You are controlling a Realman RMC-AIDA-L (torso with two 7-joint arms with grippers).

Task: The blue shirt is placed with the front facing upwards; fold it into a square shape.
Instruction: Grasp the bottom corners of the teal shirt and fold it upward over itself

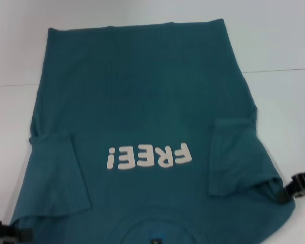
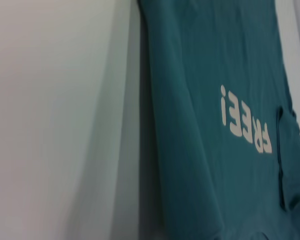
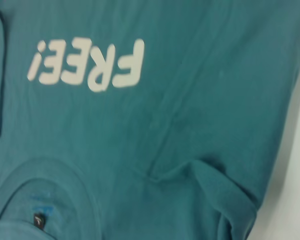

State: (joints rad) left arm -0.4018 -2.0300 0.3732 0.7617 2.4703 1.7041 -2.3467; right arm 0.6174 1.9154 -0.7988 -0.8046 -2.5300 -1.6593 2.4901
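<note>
The blue shirt (image 1: 142, 117) lies flat on the white desk (image 1: 284, 46), front up, and fills the middle of the head view from the upper centre down to the bottom edge. We read its white "FREE!" lettering (image 1: 148, 156) upside down, a little below the centre of the frame. The round collar (image 1: 160, 229) sits at the bottom centre, and the hem runs across the top of the frame. Both short sleeves are folded inward onto the body: one flap at the lower left (image 1: 58, 173), the other at the lower right (image 1: 234, 155).

Our left gripper (image 1: 7, 233) shows in the bottom left corner of the head view, right at the shirt's shoulder corner. Our right gripper (image 1: 297, 187) shows at the right edge, lower down, touching the other shoulder corner, where the cloth bunches up. The right gripper's jaws are nearly shut, most likely clamped on fabric. We cannot tell whether the left gripper's jaws are wide, narrow or clamped on fabric.

In the left wrist view the shirt occupies the right half of the frame beside bare desk. In the right wrist view the shirt fills nearly everything, with the collar and its small dark neck label (image 3: 38, 220) at the bottom left.
</note>
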